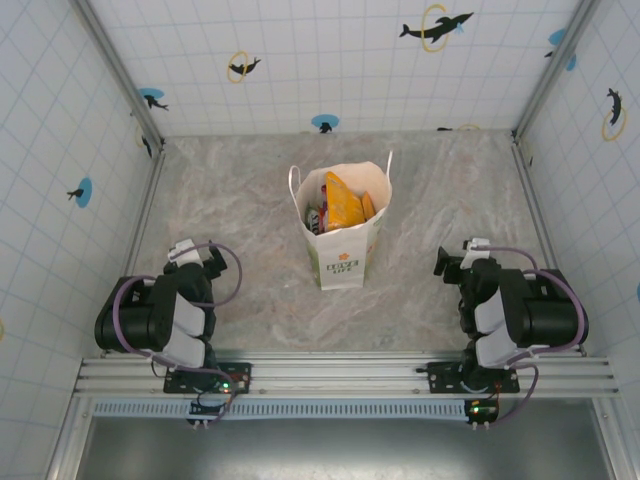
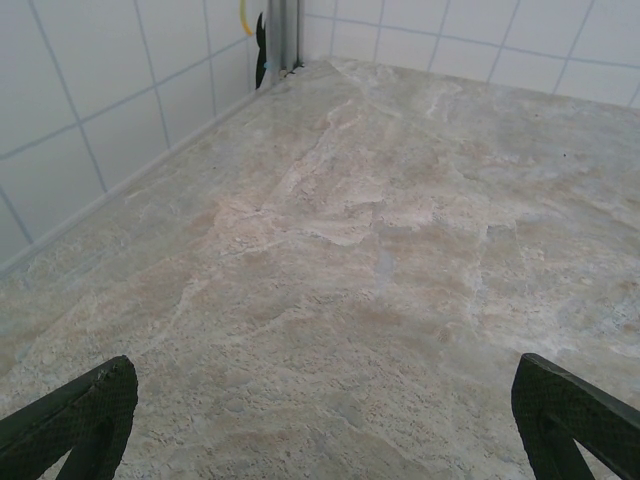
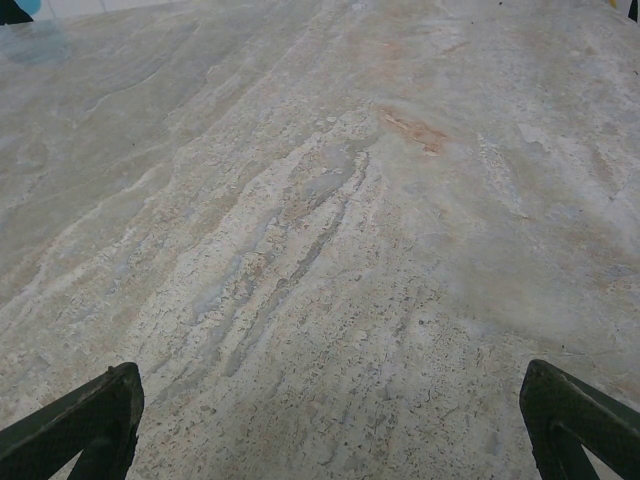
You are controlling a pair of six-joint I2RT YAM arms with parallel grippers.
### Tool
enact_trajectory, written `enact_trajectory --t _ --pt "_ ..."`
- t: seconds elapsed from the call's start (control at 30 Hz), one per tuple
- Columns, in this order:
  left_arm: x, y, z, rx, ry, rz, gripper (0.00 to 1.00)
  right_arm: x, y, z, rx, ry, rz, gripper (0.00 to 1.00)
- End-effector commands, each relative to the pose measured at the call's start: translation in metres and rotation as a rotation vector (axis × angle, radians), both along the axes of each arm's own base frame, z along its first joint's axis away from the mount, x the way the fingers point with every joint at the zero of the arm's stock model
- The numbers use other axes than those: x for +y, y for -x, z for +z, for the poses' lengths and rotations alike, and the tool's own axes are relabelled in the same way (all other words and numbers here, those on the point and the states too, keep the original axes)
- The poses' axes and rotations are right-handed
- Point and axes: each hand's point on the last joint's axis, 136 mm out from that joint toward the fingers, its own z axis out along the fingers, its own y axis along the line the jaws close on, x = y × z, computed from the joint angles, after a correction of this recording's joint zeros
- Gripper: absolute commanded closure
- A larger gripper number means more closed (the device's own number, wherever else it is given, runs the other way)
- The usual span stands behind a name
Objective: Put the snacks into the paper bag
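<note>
white tiled walls (image 1: 300, 60) with black dolphin stickers (image 1: 435, 25) enclose a mottled grey-beige stone-pattern bench (image 1: 230, 200) on three sides. a silver aluminium rail (image 1: 340, 375) runs along the near edge and carries both arm bases.

task item location: a tall cream-white paper bag (image 1: 345, 255) with thin white loop handles stands upright at the centre of the bench. its mouth is open upward, and an orange logo and green lettering mark the near face. shiny crinkly snack packets (image 1: 345, 200) sit inside the bag. a yellow-orange packet is uppermost, with a darker packet just beside it on the left. the other contents cannot be told apart.

left claw (image 1: 195, 257): positioned near its base, left of the bag and well apart from it. jaws wide, holding nothing. in the left wrist view the black fingers (image 2: 85, 420) sit at the two lower corners with bench surface between them.

right claw (image 1: 452, 265): positioned right of the bag, well apart from it. jaws wide, holding nothing. in the right wrist view the dark fingers (image 3: 575, 420) frame bench surface.
</note>
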Motion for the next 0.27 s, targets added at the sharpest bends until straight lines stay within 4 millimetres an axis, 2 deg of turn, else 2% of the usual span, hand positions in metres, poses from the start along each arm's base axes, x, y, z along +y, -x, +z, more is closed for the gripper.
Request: enact_trajectory --t 0.0,0.23 --pt "0.0011 0.0080 -0.0056 0.021 -0.015 0.007 0.02 -0.0013 -0.0013 0.0084 -0.038 0.014 -0.006 0.01" --pt "0.0012 0.0091 -0.0052 0.020 -0.017 0.007 0.02 -0.0015 -0.0016 0.0095 -0.043 0.005 -0.004 0.01"
